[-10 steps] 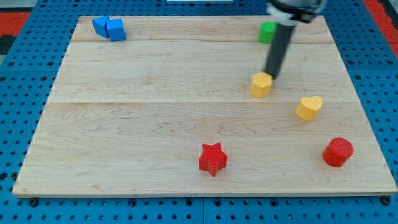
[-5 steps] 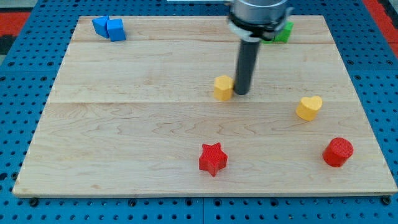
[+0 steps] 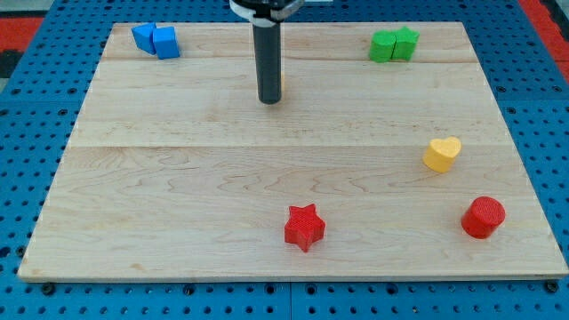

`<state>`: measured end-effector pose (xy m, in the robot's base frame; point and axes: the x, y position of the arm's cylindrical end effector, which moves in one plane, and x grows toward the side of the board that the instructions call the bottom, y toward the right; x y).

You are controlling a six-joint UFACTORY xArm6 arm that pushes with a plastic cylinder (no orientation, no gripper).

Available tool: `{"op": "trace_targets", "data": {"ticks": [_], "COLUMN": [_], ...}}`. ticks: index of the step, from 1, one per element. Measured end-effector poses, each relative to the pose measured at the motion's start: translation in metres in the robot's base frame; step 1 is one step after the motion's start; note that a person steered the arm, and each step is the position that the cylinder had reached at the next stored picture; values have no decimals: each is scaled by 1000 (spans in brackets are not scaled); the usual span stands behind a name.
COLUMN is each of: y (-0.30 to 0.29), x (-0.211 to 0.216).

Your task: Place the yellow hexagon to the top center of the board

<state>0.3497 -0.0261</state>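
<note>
While my tip (image 3: 269,100) stands near the top middle of the board (image 3: 178,178), the yellow hexagon (image 3: 280,84) hides right behind the rod, only a sliver showing. My tip holds nothing; it only pushes blocks.

wooden board (image 3: 178,178) lies on blue pegboard surface (image 3: 27,133), red patches at view's top corners; two blue blocks (image 3: 156,40) touching at board's top left; two green blocks (image 3: 394,44) touching at top right, right one star-like; yellow heart (image 3: 442,154) near right edge, mid-height; red cylinder (image 3: 484,217) below it, toward bottom right corner; red star (image 3: 304,227) at bottom centre, well apart from others
</note>
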Motion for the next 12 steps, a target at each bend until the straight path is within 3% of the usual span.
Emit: {"op": "trace_targets", "data": {"ticks": [2,3,5,7,10,12], "y": [-3,-3,-19,-19,2,4], "x": [4,-39,-35,-96,-71,-102]}}
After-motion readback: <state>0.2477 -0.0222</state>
